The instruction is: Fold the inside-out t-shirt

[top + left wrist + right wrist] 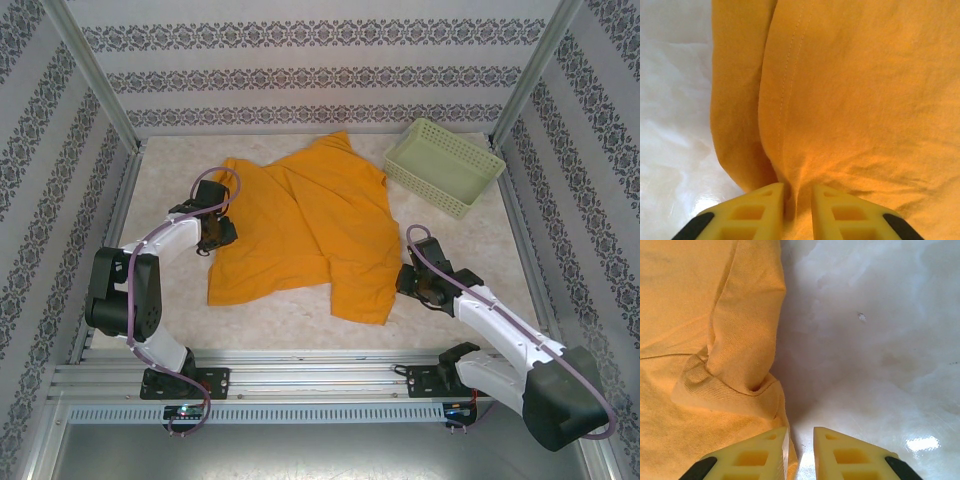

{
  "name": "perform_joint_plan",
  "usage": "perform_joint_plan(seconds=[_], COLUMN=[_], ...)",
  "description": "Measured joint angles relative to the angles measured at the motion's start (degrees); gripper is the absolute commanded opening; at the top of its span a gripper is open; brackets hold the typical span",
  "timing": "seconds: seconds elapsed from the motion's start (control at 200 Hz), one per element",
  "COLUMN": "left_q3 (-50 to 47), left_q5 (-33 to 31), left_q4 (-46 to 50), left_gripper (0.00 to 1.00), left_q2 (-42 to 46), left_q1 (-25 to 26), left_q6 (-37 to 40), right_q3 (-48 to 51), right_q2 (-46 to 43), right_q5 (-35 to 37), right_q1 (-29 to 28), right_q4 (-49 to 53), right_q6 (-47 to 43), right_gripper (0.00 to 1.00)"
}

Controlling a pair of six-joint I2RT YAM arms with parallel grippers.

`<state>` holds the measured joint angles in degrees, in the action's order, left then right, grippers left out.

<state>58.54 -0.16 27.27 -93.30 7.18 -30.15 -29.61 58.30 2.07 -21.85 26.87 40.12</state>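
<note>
Fingers (757,215) of left gripper (797,192): closing on a raised ridge of the inside-out t-shirt (310,220), cloth puckered into the narrow slot between the pads, stitched seam running off toward the far side. From above: at the shirt's left edge, roughly mid-length.

Fingers (760,452) of right gripper (801,432): nearly together, low over the table (480,270), with the shirt's right edge and a rumpled fold just beside the left-hand pad. Hem caught or merely alongside: cannot tell (pale table showing in part of the slot).

Shirt position: mid-table, lying mostly flat but crooked, one corner pointing at the far wall, one flap reaching nearest at right of centre. No print visible on the upper face. Pale green basket (445,165) at far right, apart from the cloth.

Step in hand, as judged: taking hold of both side edges ahead of a lift to straighten or turn the shirt. No fold made yet; early in the task.

For doing it well:
- Confirm the right-hand grip before any lift; if doubtful, re-seat deeper over the hem.
- Raise both sides together and level, avoiding twist or drag.
- Pinch only the layers intended (left pinch possibly a doubled ridge).
- Lift slowly, watching for slip; steer away from the basket.
</note>
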Motion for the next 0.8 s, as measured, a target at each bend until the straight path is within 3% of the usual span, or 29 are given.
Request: perform_joint_plan(seconds=[0.16,0.435,0.52,0.654,0.799], left_q3=[0.0,-1.22,-1.95,-3.34,-3.8], left_q5=[0.59,1.95,2.32,3.13,2.71], left_q4=[0.0,-0.04,-0.07,-0.42,-0.22], left_gripper=[0.0,0.0,0.0,0.0,0.0], left_q2=[0.0,5.51,10.27,17.4,23.47], left_q1=[0.0,0.0,0.0,0.0,0.0], left_q6=[-0.15,-0.68,-1.16,-1.99,-2.23], right_q3=[0.0,0.42,0.61,0.61,-0.48], right_q2=[-0.04,3.23,4.42,4.81,2.69], right_q5=[-0.02,-3.72,-4.68,-4.81,-3.91], right_q1=[0.0,0.0,-0.02,0.0,1.7], right_q4=[-0.07,-2.75,-3.56,-3.93,-1.01], right_q6=[0.0,0.09,0.11,-0.26,-1.42], right_gripper=[0.21,0.27,0.22,0.0,0.0])
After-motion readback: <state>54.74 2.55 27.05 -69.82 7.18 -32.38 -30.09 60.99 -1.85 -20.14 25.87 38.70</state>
